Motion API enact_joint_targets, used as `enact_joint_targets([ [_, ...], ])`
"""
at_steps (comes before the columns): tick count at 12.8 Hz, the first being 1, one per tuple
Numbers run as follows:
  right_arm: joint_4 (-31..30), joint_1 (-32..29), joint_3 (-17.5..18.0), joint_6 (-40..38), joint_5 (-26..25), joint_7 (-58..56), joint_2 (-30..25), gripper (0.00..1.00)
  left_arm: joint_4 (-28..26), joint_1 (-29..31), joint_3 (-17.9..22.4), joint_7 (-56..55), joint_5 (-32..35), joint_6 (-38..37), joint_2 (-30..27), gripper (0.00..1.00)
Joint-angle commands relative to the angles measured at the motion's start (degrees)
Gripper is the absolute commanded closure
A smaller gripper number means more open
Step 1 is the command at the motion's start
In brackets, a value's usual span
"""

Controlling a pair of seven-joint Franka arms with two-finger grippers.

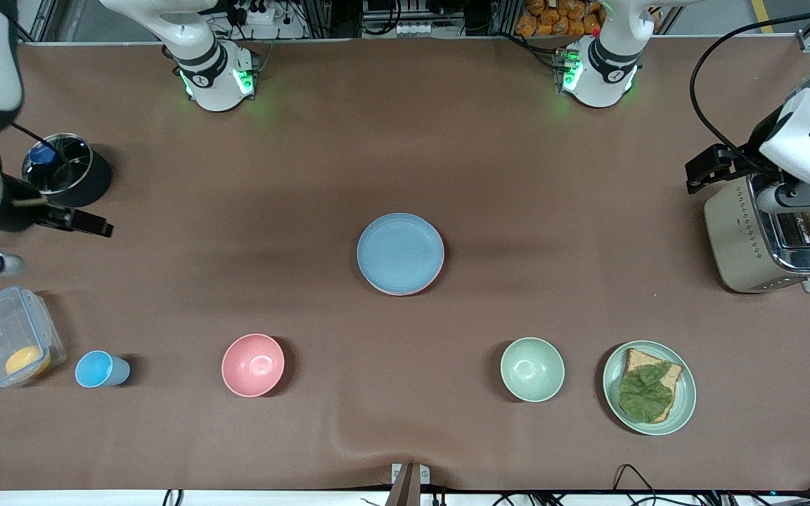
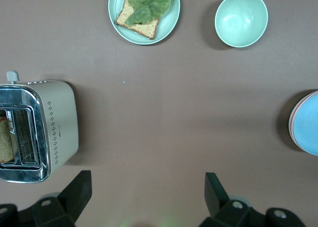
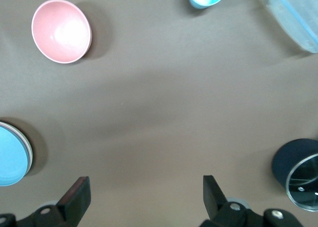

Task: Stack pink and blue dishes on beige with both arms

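Observation:
In the middle of the table a light blue plate tops a stack, and a pink plate's rim peeks out under its near edge. The left wrist view catches that blue plate and the pink rim; the right wrist view shows the blue plate. No beige plate shows; it may lie hidden under the stack. My left gripper hangs open and empty over the table beside the toaster. My right gripper hangs open and empty beside the black pot.
A toaster holding bread stands at the left arm's end. Along the near side sit a green plate with bread and leaf, green bowl, pink bowl, blue cup and clear box. A black pot stands at the right arm's end.

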Motion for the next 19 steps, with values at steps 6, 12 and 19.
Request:
enact_joint_targets([
  [6, 4.30, -1.22, 0.21, -4.78, -4.94, 0.06, -4.37, 0.00, -2.89, 0.37, 0.32, 1.22, -2.68, 1.00, -4.40, 0.00],
  [12, 5.45, -1.23, 0.39, -5.40, -4.58, -3.44, -4.46, 0.00, -1.75, 0.37, 0.94, 1.22, -2.32, 0.99, -4.05, 0.00],
  [19, 5.45, -0.88, 0.65, -5.14, -4.67, -3.81, -4.37, 0.00, -1.66, 0.02, 0.41, 1.04, -2.33, 0.91, -3.87, 0.00],
])
